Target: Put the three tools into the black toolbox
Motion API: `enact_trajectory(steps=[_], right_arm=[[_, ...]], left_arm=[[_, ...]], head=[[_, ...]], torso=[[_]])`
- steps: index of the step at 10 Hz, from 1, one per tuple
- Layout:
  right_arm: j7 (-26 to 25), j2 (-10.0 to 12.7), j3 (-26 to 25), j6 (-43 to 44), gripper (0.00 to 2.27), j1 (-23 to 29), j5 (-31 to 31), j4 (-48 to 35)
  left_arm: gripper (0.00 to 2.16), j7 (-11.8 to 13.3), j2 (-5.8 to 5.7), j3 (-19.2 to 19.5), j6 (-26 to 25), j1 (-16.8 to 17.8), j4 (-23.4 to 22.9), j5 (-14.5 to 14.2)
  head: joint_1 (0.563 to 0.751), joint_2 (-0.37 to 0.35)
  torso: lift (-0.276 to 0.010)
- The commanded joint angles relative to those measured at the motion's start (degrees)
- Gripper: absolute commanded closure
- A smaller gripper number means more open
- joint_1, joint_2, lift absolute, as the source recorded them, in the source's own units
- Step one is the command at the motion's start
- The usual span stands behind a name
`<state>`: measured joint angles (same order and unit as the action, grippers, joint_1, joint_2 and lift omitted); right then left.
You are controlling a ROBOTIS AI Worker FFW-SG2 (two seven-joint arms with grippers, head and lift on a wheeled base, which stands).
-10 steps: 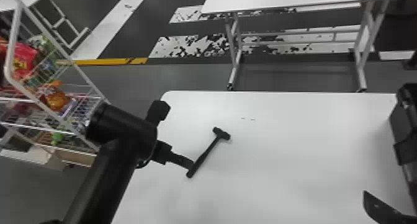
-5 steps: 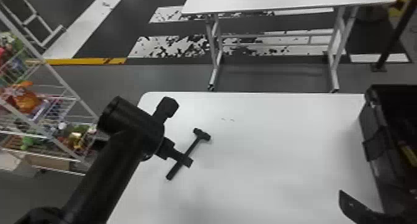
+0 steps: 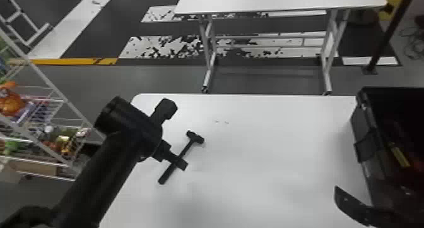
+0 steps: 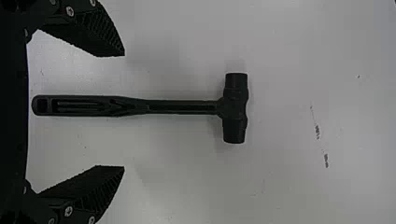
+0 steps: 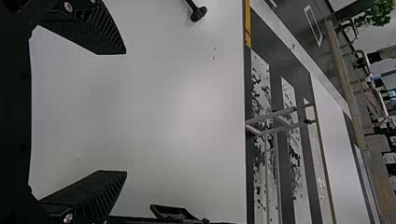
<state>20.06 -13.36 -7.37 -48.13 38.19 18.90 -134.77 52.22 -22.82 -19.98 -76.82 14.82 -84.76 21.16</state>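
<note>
Over the handle of the black hammer [image 3: 191, 142], on the table's left part, is my left gripper [image 3: 181, 163] in the head view. In the left wrist view, the hammer's handle [image 4: 182, 107] runs between the spread, open fingers of my left gripper [image 4: 124, 111], touching neither. The black toolbox [image 3: 366, 129] stands open at the right; something yellow [image 3: 400, 156] lies inside it, not clear enough to identify. Beside the toolbox's near left side is my right gripper [image 3: 348, 200]; the right wrist view shows that gripper [image 5: 126, 112] open with nothing between its fingers.
The white work table [image 3: 271, 148] carries the hammer and toolbox. Beyond its far edge stands another white table [image 3: 277, 0]. A wire shelf rack [image 3: 56, 104] with colourful goods is at the left, close to my left arm.
The head view has turned rightward, bringing more of the toolbox in. My left gripper has moved from beside the hammer's handle to over it. The hammer keeps its place on the table.
</note>
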Motion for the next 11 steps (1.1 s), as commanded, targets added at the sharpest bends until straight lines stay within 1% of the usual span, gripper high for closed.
enact_trajectory(steps=[1,2,3,4,6,7,8,9,10,11], right_arm=[[-0.02,0.00,-0.54,0.00,0.08,-0.23,0.44,0.21],[0.07,0.00,-1.07,0.00,0.08,-0.31,1.05,0.12],[0.07,0.00,-1.33,0.00,0.08,-0.14,1.23,0.12],[0.07,0.00,-1.68,0.00,0.08,0.04,1.49,0.12],[0.42,0.00,-1.86,0.35,0.08,0.39,1.49,0.21],[0.42,0.09,-1.86,0.70,0.08,0.57,1.49,0.21],[0.50,0.09,-2.12,1.05,0.08,0.92,1.58,0.21],[0.50,0.09,-2.39,1.23,0.08,1.09,1.93,0.21],[0.50,0.09,-2.91,2.11,0.08,1.53,2.55,0.21],[0.59,0.17,-3.62,2.46,0.08,1.71,3.16,0.21]], left_arm=[[0.14,0.08,0.49,-0.59,-0.13,0.21,0.83,-0.33],[0.14,-0.01,0.93,-1.29,-0.13,-0.58,1.00,-0.41],[0.14,-0.10,1.02,-1.73,-0.13,-1.37,1.09,-0.33],[0.14,-0.01,0.85,-1.91,-0.13,-1.81,1.09,-0.15],[0.14,0.08,-0.39,-1.56,-0.31,-2.51,0.47,0.11],[0.14,0.08,-0.91,-1.12,-0.48,-2.51,0.21,0.20],[0.15,0.16,-1.09,-0.68,-0.66,-2.60,0.12,0.29],[0.25,0.16,-1.00,-0.59,-0.84,-2.51,0.21,0.38],[0.43,0.08,-0.82,-0.85,-0.84,-2.43,0.30,0.64],[1.17,-0.10,-0.47,-1.12,-1.01,-2.25,0.65,1.34]], head=[[0.695,0.173],[0.695,0.164],[0.695,0.152],[0.695,0.144],[0.695,0.145],[0.695,0.157],[0.695,0.169],[0.695,0.177],[0.695,0.179],[0.695,0.178]], torso=[[-0.051],[-0.051],[-0.051],[-0.051],[-0.051],[-0.051],[-0.051],[-0.051],[-0.051],[-0.051]])
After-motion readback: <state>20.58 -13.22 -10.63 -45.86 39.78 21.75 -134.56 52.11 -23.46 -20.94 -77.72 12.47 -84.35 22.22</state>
